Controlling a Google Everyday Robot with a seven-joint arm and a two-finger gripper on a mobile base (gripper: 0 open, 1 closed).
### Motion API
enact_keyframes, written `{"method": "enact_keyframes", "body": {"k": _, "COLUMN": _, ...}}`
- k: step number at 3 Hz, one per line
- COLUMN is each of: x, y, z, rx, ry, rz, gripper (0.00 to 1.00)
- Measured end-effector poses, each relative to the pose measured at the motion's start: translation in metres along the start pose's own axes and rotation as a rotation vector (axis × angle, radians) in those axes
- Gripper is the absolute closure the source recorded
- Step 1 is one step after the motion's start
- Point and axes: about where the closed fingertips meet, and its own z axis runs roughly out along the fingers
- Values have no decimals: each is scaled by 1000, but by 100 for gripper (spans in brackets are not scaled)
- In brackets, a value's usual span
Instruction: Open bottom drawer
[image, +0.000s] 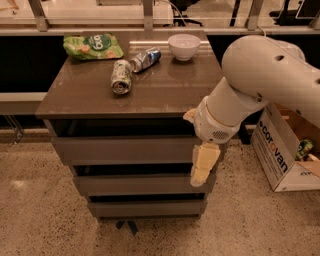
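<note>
The drawer unit has three grey-brown handleless fronts stacked under a brown top. The bottom drawer (145, 208) is the lowest and narrowest-looking front, and it sits closed, flush with the stack. The middle front (135, 184) and the top front (120, 149) are above it. My gripper (202, 167) hangs down from the white arm in front of the right end of the top and middle fronts, above the bottom drawer's right end. Its cream-coloured fingers (205, 161) point downward.
On the cabinet top (165, 95) lie a green snack bag (92, 46), a can on its side (121, 76), a crumpled blue-and-silver pack (146, 58) and a white bowl (184, 46). A cardboard box (280, 150) stands on the floor at the right. Speckled floor lies in front.
</note>
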Motion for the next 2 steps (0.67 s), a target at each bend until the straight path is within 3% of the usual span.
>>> {"method": "enact_keyframes", "body": {"k": 1, "x": -6, "y": 18, "z": 49, "rx": -29, "ry": 38, "rz": -49, "gripper": 0}}
{"method": "enact_keyframes", "body": {"k": 2, "x": -15, "y": 37, "z": 121, "rx": -21, "ry": 97, "rz": -110, "gripper": 0}}
